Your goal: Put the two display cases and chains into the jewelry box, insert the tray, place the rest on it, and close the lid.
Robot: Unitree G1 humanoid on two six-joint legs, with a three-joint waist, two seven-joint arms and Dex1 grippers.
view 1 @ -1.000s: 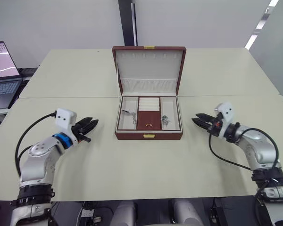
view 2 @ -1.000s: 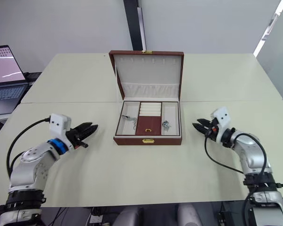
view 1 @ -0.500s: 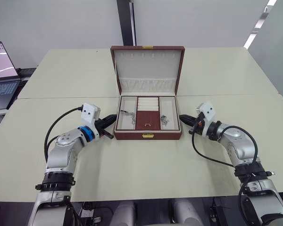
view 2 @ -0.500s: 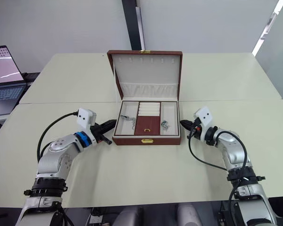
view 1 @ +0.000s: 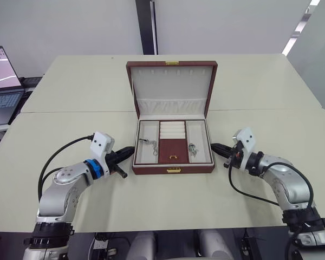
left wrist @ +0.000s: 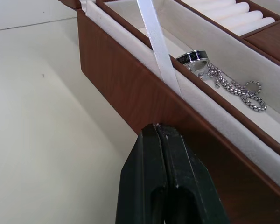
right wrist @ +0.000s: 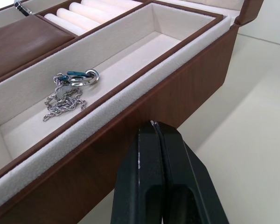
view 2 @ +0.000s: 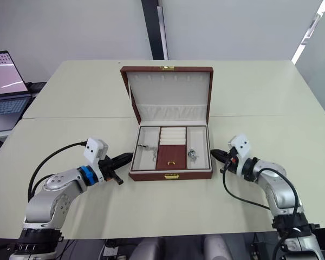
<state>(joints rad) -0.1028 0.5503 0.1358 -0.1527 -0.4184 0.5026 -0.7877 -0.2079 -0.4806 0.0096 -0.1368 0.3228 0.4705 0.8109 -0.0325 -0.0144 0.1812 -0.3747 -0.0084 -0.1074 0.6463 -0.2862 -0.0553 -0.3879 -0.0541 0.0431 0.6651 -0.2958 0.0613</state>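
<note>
Your landmark is the jewelry box point(view 1: 173, 157), sitting open near the middle of the table point(view 1: 151, 200) with its lid point(view 1: 171, 88) standing up at the far side. The tray point(view 1: 172, 149) looks already seated inside it, brown centre section and gold pull showing between two cream side compartments. A chain point(left wrist: 233, 86) with a ring lies in the compartment on the box's left side, and another chain point(right wrist: 67, 95) with a ring lies in the right one.

Your left gripper point(view 1: 124, 156) is pressed up to the box's left wall, jaws fully closed on nothing; the wrist view puts the tips right at the wood, beside the white ribbon stay point(left wrist: 154, 37). Your right gripper point(view 1: 218, 147) is at the box's right wall, jaws likewise closed and empty, tips at or just short of the wood.

The main risk, as I judge it: with both closed tips squeezing the box from opposite sides, any uneven push will skew or slide it across the table, and the upright lid could swing shut unasked. Watch the left tips too, since they could snag the ribbon stay if you lift along that wall. A jolt could also bounce the loose chains about in their compartments.

I judge the lid is what remains; it stands behind and above both sets of jaws, well apart from them.
</note>
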